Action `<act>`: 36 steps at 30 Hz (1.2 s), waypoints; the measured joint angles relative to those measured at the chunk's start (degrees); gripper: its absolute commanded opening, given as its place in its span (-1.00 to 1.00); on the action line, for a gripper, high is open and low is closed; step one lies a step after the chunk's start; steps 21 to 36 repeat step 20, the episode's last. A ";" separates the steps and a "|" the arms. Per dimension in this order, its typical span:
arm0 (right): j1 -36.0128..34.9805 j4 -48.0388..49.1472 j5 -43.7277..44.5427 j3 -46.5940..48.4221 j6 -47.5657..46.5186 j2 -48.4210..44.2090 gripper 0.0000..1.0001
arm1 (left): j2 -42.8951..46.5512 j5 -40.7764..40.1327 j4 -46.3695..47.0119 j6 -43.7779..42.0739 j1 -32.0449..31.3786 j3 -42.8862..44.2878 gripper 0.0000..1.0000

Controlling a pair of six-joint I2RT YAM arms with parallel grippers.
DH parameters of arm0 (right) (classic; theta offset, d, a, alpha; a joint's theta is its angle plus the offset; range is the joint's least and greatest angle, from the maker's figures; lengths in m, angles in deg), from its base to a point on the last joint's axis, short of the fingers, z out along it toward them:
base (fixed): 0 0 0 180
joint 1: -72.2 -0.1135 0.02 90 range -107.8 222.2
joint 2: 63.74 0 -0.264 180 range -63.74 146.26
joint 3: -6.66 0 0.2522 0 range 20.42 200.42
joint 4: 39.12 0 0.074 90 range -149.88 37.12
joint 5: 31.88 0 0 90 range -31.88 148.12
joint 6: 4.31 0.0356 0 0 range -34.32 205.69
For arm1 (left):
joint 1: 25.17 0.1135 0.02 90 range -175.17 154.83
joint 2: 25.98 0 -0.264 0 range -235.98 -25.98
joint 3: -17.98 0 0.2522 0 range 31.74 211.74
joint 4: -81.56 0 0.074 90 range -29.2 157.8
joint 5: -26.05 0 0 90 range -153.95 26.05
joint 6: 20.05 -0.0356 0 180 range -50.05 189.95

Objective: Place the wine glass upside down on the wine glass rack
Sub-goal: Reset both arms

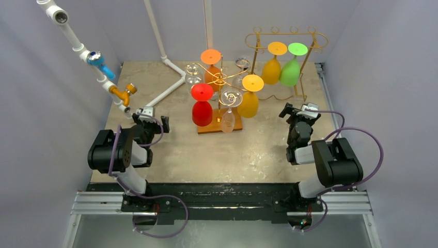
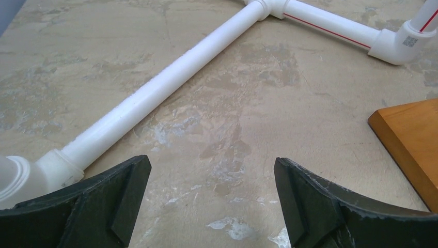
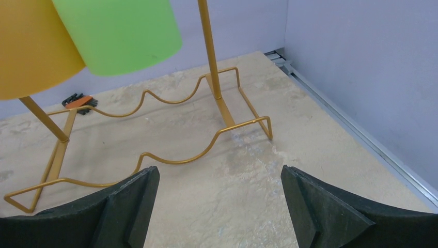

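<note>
A gold spiral rack on a wooden base (image 1: 219, 127) stands mid-table. Hanging upside down on it are a red glass (image 1: 202, 107), an orange glass (image 1: 210, 66), a yellow glass (image 1: 249, 99) and clear glasses (image 1: 229, 114). A gold wire rack (image 1: 302, 39) at the back right holds an amber glass (image 1: 272, 67) and a green glass (image 1: 291, 70), also upside down. My left gripper (image 1: 150, 119) is open and empty, left of the wooden base. My right gripper (image 1: 299, 110) is open and empty, in front of the wire rack. No loose glass shows on the table.
A white PVC pipe frame (image 1: 168, 90) with a blue valve (image 1: 100, 63) and an orange valve (image 1: 125, 93) runs along the left and back. In the left wrist view the pipe (image 2: 170, 85) lies ahead and the base corner (image 2: 410, 137) is to the right. The right wrist view shows the rack's wavy foot (image 3: 181, 157) and the side wall (image 3: 361, 62).
</note>
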 measured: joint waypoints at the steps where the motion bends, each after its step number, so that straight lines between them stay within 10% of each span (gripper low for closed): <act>1: 0.00 -0.22 0.02 0.00 -0.15 0.00 0.98 | 0.00 -0.13 -0.22 0.00 -0.07 0.00 1.00; 36: 0.00 -0.59 0.42 0.00 -0.66 0.00 0.98 | 0.00 -2.93 -5.29 -0.61 -2.62 1.22 1.00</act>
